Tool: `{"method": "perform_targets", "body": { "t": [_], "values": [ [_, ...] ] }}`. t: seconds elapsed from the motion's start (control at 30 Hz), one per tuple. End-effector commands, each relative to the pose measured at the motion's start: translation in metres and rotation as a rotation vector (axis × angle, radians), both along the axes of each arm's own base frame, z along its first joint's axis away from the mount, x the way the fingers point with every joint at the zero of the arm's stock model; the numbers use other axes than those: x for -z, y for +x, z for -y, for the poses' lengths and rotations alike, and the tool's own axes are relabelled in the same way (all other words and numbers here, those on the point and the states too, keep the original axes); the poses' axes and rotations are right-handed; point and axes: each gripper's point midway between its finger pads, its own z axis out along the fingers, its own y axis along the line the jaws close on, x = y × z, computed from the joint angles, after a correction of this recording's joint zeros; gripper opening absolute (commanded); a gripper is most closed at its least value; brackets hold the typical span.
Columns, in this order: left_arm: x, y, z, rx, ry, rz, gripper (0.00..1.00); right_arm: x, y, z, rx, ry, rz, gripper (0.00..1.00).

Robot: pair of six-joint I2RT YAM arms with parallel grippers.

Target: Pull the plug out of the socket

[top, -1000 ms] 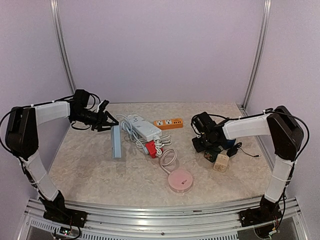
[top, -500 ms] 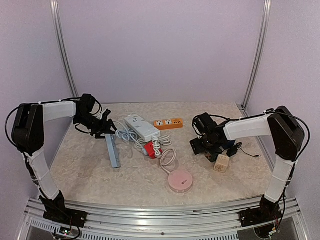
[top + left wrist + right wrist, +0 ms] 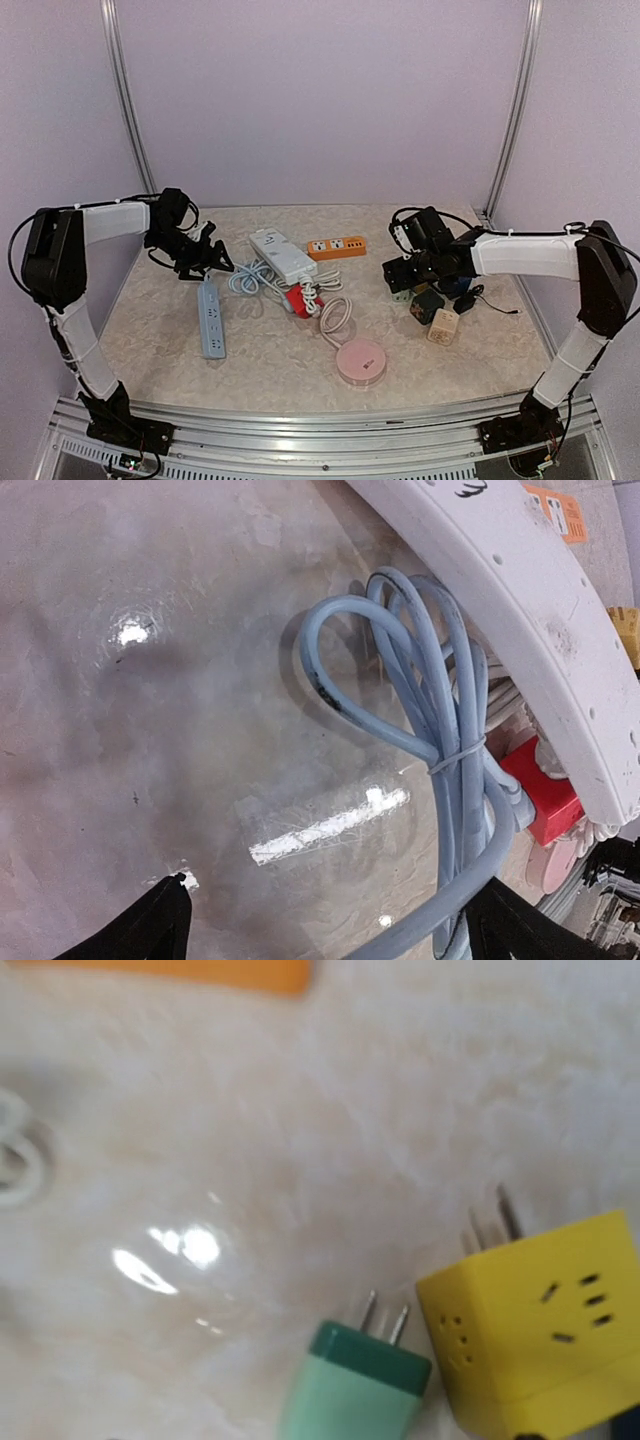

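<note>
My left gripper [image 3: 330,900] stands wide, its dark fingers [image 3: 150,930] at the bottom corners of the wrist view with nothing held between them. It hangs over bare table [image 3: 150,330] at the far left. A tied bundle of grey-blue cable [image 3: 440,730] lies just ahead of it, and one loop runs close past the right-hand finger. Behind the bundle is the white power strip [image 3: 283,255], lying slantwise. The red plug [image 3: 297,300] sits just beside its near end, half buried in cords. I cannot tell whether its prongs are seated. The blue power strip [image 3: 210,320] lies flat, nearer the arm bases than this gripper. The orange power strip [image 3: 336,246] lies beyond the white one. A coiled white cord [image 3: 335,318] and a pink round puck [image 3: 360,362] sit in the middle of the table. My right gripper [image 3: 400,275] is low over the right side, and it is open. Its camera shows a yellow cube plug [image 3: 540,1330] and a green plug [image 3: 350,1390] side by side, prongs bare.
</note>
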Motion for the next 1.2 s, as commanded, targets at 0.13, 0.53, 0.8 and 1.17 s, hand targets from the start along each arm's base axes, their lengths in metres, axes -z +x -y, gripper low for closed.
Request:
{"method": "perform_targets", "body": {
  "t": [0.13, 0.53, 0.8, 1.17],
  "values": [
    [-0.077, 0.024, -0.044, -0.152, 0.143, 0.322, 0.96, -0.077, -0.026, -0.041, -0.12, 0.168, 0.135, 0.83],
    [-0.185, -0.006, -0.013, -0.074, -0.104, 0.661, 0.98, -0.084, -0.075, -0.152, -0.286, 0.29, 0.121, 0.78],
    [-0.192, -0.015, 0.003, -0.019, -0.173, 0.652, 0.98, -0.041, -0.076, -0.207, -0.321, 0.243, 0.046, 0.77],
    [-0.194, -0.017, 0.005, -0.013, -0.157, 0.661, 0.98, -0.009, -0.069, -0.225, -0.284, 0.147, 0.034, 0.78]
  ]
}}
